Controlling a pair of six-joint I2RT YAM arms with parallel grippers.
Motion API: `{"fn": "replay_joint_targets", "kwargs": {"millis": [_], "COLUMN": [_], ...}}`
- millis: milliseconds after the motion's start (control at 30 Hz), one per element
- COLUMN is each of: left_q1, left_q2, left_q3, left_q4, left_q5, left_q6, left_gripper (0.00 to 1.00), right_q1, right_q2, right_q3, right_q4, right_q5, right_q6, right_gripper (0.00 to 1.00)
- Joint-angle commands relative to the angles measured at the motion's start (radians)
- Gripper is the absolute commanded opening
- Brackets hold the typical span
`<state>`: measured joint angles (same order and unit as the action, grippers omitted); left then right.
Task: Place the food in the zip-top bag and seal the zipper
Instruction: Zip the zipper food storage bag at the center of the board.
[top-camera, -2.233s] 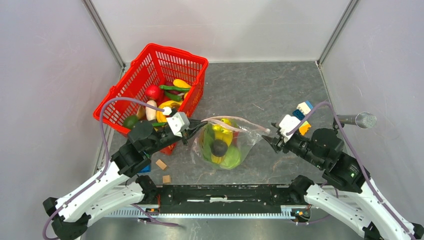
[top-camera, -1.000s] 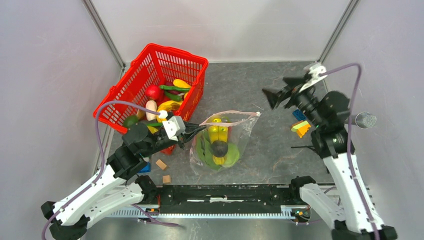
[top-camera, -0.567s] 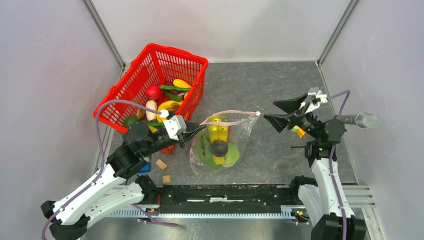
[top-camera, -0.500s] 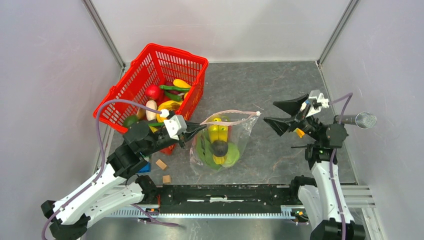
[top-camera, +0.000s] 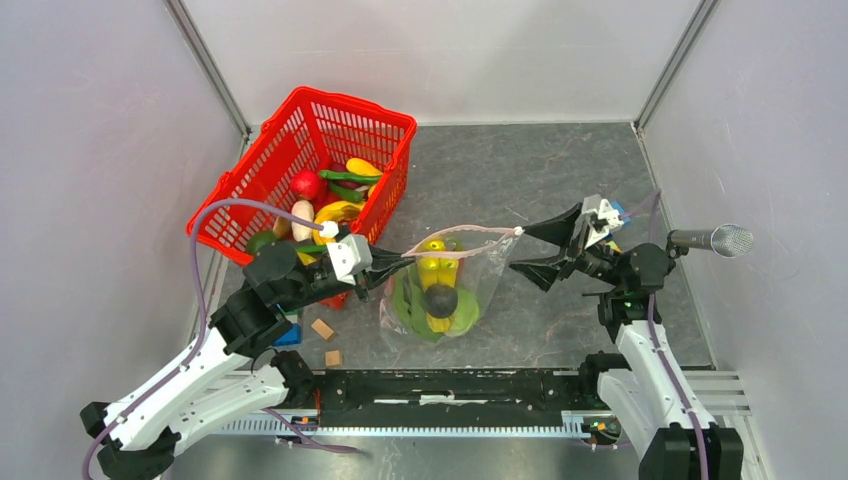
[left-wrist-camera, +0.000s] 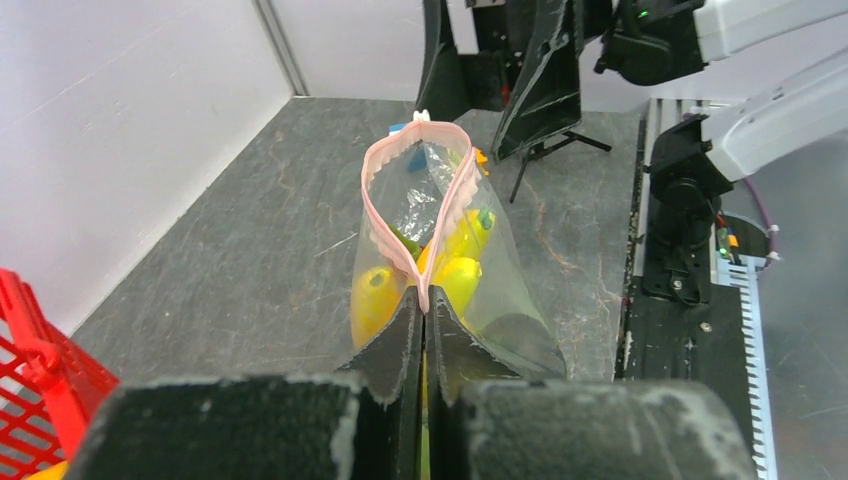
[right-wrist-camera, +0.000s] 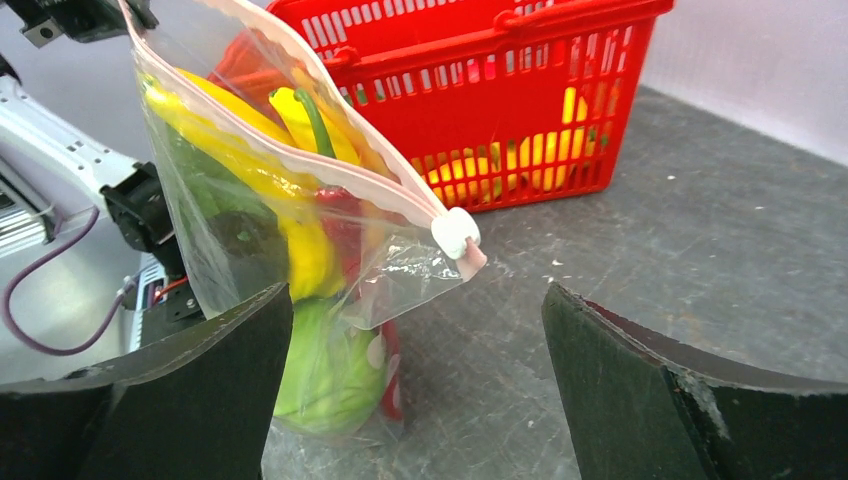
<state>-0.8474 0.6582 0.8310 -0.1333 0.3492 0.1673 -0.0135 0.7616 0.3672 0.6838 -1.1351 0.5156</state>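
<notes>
Your left gripper (left-wrist-camera: 422, 300) has its fingers pressed together on the left end of the thin pink zipper strip (left-wrist-camera: 375, 175), holding up the mouth of the clear, soft, dotted plastic bag (top-camera: 485, 275). The bag sits mid-table between the 2 arms, with yellow toy bananas (top-camera: 440, 268), a green cabbage-like ball (right-wrist-camera: 325, 365) and a dark round piece (top-camera: 441, 298) inside. Your right gripper (top-camera: 520, 252) has its fingers spread wide at the strip's right end, close to the small white slider (right-wrist-camera: 455, 232) and apparently touching nothing. The mouth gapes in a loop, so the main risk is closing on loose film below the slider, which would bunch the zipper rather than run it. Pull too hard and the strip may slip from the left pinch, dropping the bag and spilling food. The red plastic mesh basket (top-camera: 300, 110), holding more toy food (top-camera: 340, 195), stands just behind the left arm. 2 small wooden blocks (top-camera: 322, 329) lie beside that arm, and a grey microphone (top-camera: 712, 240) stands behind the right one. None looks to block the path along the strip.
</notes>
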Motion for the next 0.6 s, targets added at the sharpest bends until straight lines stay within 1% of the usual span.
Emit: {"fn": "replay_joint_targets", "kwargs": {"millis": [0,67,133,200,367,400,467,500,567], "left_q1": [0.006,0.005,0.005,0.005,0.006,0.005,0.005,0.005,0.005], "left_q2": [-0.026,-0.028,-0.029,-0.027,-0.035,-0.036,-0.038,-0.038,-0.040], "left_q3": [0.059,0.059,0.057,0.056,0.046,0.044,0.040,0.039,0.037], "left_q4": [0.072,0.073,0.071,0.067,0.070,0.073,0.077,0.077,0.081], "left_q5": [0.079,0.095,0.103,0.111,0.110,0.106,0.099,0.097,0.090], "left_q6": [0.020,0.024,0.031,0.035,0.035,0.036,0.038,0.040,0.039], "left_gripper": [0.02,0.02,0.02,0.02,0.02,0.02,0.02,0.02,0.02], "right_q1": [0.060,0.082,0.108,0.127,0.152,0.155,0.157,0.160,0.167], "right_q2": [0.028,0.044,0.064,0.081,0.094,0.094,0.088,0.087,0.087], "right_q3": [-0.022,-0.033,-0.037,-0.044,-0.074,-0.077,-0.080,-0.083,-0.089], "right_q4": [0.091,0.149,0.169,0.206,0.351,0.360,0.359,0.361,0.360], "right_q5": [0.016,0.025,0.037,0.044,0.053,0.050,0.044,0.040,0.036], "right_q6": [-0.006,0.021,0.021,0.027,0.090,0.095,0.095,0.094,0.087], "right_gripper": [0.98,0.98,0.98,0.94,0.73,0.71,0.61,0.59,0.49]}}
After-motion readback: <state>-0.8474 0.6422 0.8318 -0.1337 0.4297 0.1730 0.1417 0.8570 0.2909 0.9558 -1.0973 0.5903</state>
